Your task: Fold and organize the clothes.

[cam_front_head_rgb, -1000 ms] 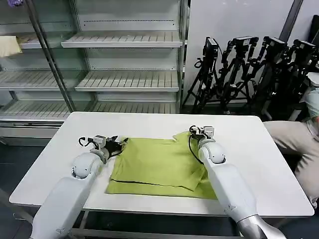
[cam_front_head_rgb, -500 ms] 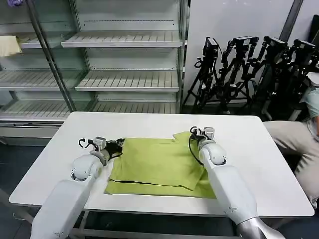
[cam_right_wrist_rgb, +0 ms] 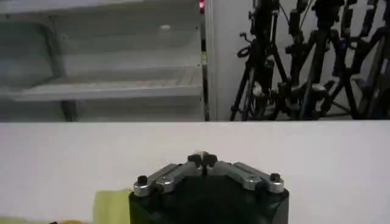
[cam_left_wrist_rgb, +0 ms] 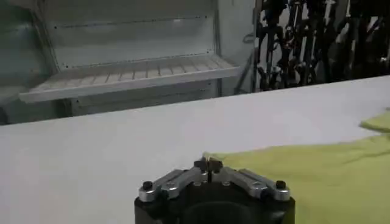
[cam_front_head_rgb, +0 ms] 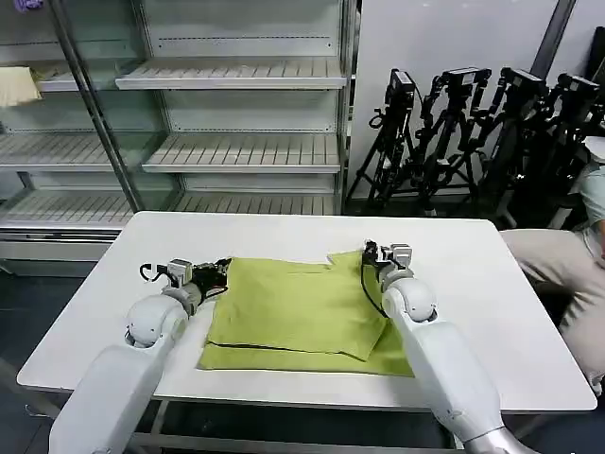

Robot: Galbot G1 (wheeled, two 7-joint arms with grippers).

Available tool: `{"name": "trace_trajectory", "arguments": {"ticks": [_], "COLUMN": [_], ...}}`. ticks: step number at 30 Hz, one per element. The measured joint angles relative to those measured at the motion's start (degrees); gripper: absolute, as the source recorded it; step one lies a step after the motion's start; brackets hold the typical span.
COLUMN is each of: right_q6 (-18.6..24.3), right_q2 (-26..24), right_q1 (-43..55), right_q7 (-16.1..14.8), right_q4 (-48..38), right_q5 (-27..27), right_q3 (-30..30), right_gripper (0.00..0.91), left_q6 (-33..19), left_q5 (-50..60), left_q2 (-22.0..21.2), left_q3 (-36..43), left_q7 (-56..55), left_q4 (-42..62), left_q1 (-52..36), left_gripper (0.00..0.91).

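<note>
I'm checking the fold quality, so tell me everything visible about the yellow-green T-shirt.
The T-shirt is plain, soft lime yellow-green fabric, lying with its near part on the white table and its far corners held up, folded into a rough rectangle with an overlapping layer toward the robot's right. The left end effector pinches its far left corner; the right end effector sits at its far right corner.

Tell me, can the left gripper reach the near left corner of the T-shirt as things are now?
Probably yes: the left gripper, shut, sits at the T-shirt's far left corner, and nothing lies on the table along that edge.
</note>
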Motion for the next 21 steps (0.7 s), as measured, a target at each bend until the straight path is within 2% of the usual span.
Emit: {"name": "trace_trajectory", "arguments": {"ticks": [21], "right_q6": [0.06], "right_q2": [-6.93], "right_q1": [-17.53], "right_q7": [-0.22], "right_q4": [22.92], "right_q5": [0.34], "right_q3": [4.63], "right_gripper": [0.000], "left_q6": [-0.37], "left_q5": [-0.05], "left_q2": [2.18], "left_q3": [-6.94], "left_q7": [-0.51], "left_q4": [-15.48], "left_q1": [14.36], "left_gripper": [0.010]}}
